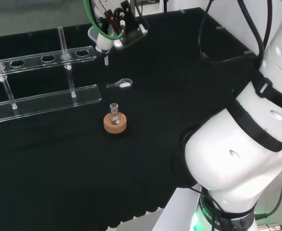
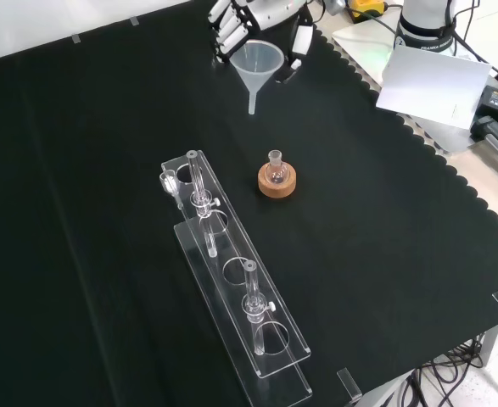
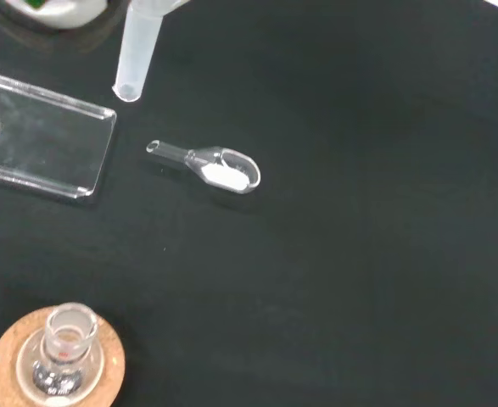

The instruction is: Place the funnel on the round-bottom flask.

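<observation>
Sitting mid-cloth on its cork ring (image 2: pixel 277 182), the round-bottom flask (image 2: pixel 275 169) waits, neck open. Beyond it lies a small glass scoop (image 1: pixel 122 84) holding white powder. Farthest off, near the cloth's far edge, the hand (image 2: pixel 232 25) grips the clear funnel (image 2: pixel 257 69) aloft, spout down.

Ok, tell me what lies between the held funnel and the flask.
In the head view, a small clear scoop holding white powder lies on the cloth between the funnel and the flask; the wrist view shows it too.
</observation>
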Robot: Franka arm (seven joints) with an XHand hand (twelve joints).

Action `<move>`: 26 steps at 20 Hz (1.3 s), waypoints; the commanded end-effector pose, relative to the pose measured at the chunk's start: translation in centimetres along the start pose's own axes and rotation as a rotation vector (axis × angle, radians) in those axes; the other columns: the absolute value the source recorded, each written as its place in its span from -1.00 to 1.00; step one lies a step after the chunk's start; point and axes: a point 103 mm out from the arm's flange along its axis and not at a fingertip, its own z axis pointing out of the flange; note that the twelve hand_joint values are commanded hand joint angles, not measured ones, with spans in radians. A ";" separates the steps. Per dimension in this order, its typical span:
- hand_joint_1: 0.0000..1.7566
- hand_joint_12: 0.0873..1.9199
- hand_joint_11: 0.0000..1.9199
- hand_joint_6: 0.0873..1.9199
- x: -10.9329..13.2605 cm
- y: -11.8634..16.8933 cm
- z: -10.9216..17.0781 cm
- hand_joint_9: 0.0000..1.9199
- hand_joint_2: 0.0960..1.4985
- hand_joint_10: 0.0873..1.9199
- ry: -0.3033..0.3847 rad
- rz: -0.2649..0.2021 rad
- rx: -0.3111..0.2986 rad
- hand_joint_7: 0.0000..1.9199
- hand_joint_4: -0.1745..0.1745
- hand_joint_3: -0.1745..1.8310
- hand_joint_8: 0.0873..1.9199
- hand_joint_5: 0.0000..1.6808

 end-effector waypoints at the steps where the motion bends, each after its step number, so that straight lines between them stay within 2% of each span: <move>1: -0.04 0.21 -0.38 -0.33 1.4 -0.1 2.0 -0.08 0.00 -0.62 0.010 0.000 0.023 -0.33 0.18 -0.30 -0.37 0.00; 19: -0.03 0.20 -0.38 -0.31 2.2 -0.9 7.9 -0.07 0.00 -0.63 0.027 0.012 0.095 -0.33 0.14 -0.30 -0.37 0.00; 26: -0.03 0.20 -0.38 -0.31 2.3 -1.1 8.9 -0.07 0.00 -0.63 0.035 0.001 0.097 -0.33 0.13 -0.29 -0.37 0.00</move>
